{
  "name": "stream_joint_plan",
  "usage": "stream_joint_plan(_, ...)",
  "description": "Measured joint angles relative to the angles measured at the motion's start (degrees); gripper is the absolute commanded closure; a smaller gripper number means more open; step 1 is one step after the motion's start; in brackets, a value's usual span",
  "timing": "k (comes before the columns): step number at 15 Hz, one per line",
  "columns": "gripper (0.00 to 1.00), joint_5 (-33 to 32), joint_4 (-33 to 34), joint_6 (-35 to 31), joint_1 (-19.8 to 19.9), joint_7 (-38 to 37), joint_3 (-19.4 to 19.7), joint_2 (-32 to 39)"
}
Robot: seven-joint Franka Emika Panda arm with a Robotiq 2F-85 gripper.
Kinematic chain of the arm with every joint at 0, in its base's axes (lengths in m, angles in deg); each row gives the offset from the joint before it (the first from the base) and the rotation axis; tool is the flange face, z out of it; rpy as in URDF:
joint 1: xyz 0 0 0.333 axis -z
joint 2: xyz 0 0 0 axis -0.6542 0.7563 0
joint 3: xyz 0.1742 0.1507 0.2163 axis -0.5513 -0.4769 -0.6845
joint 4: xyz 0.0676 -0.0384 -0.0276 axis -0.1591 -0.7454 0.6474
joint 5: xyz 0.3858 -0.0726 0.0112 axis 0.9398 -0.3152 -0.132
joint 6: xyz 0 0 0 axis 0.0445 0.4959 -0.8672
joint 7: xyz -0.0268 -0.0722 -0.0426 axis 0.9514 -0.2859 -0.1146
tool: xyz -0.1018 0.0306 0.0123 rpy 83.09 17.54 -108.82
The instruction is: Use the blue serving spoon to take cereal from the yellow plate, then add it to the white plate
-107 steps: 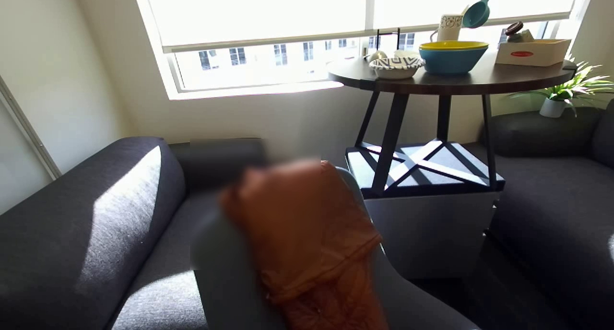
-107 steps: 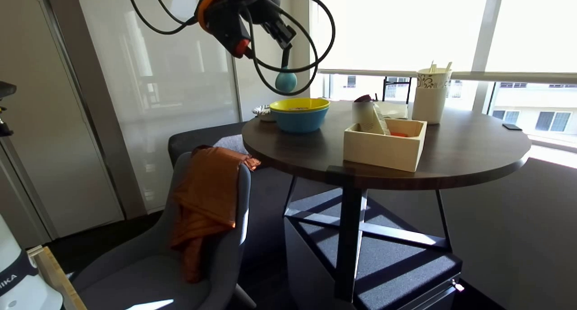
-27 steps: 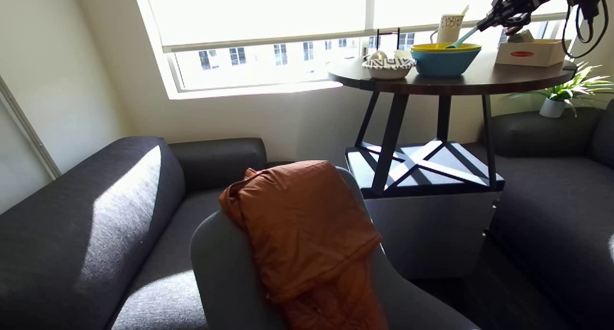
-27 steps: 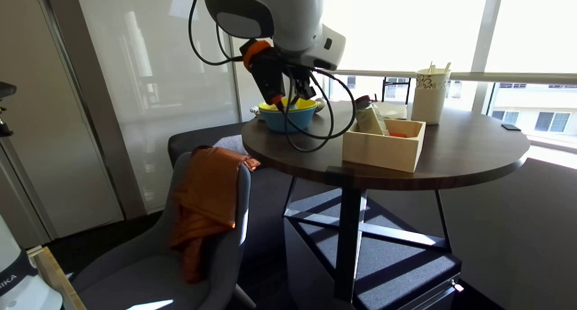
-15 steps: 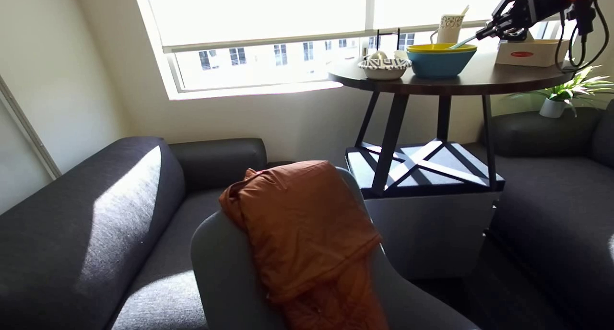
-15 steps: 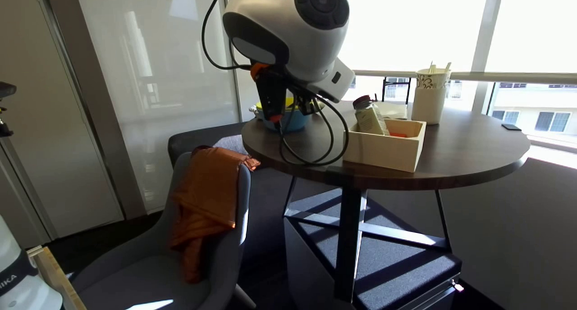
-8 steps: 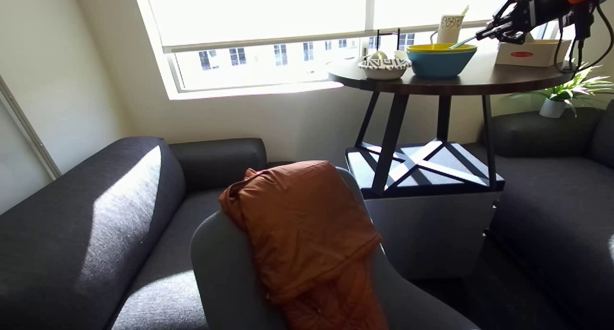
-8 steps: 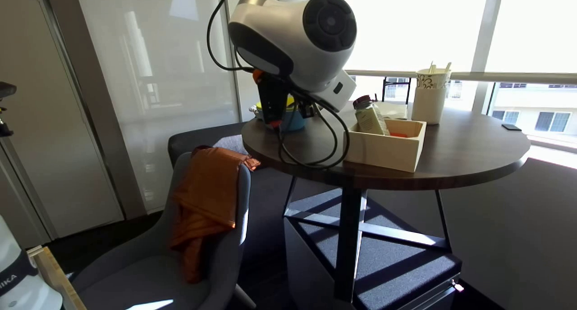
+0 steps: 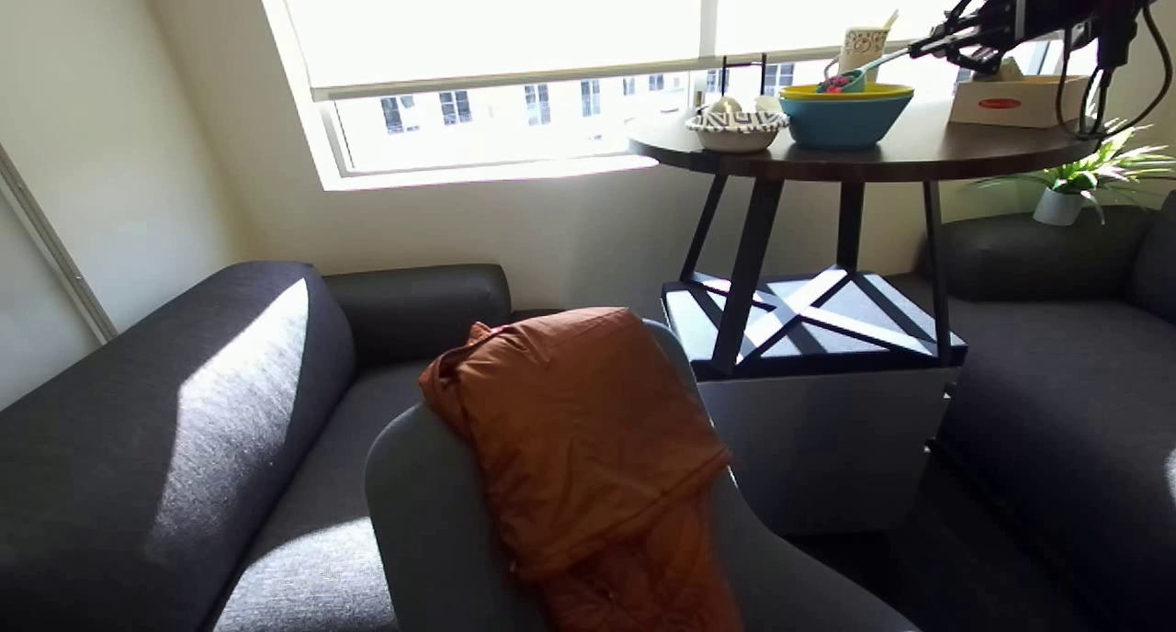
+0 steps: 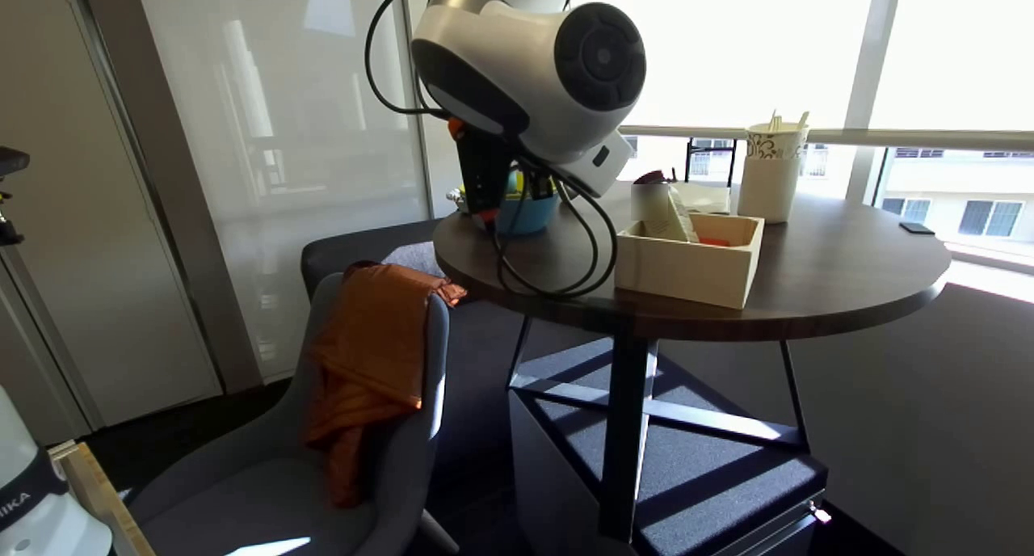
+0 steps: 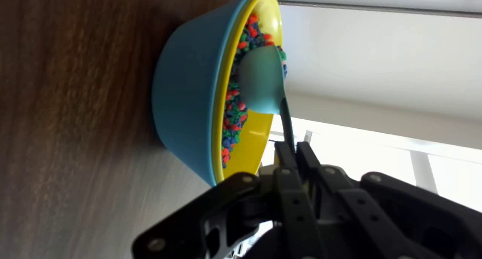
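By the gripper (image 11: pixel 291 149), at lower right in the wrist view, the blue spoon (image 11: pixel 265 82) is pinched by its handle, its head held over cereal (image 11: pixel 234 119) in the yellow bowl (image 11: pixel 252 136), nested in a blue bowl (image 11: pixel 186 86). In an exterior view, upper right, cereal is seen in the spoon, and the patterned white dish (image 9: pixel 738 137) is set left of the bowls on the dark table (image 9: pixel 974 145).

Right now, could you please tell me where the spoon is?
In the wrist view, the spoon is just right of centre, its head at the mouth of the yellow bowl and its handle between the fingers.
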Motion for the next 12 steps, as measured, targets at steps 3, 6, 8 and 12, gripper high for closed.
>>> stream_joint_plan(3, 0.98, 1.37, 0.26, 1.59, 0.07, 0.06, 0.25, 0.0)
stream_joint_plan(6, 0.98, 4.09, 0.33, 2.16, 0.09, 0.18, 0.4, -0.01)
stream_joint_plan(8, 0.98, 6.25, 0.33, 2.22, 0.09, 0.31, 0.4, -0.05)
stream_joint_plan(12, 0.98, 9.97, 0.33, 2.87, -0.04, 0.58, 0.23, -0.21)
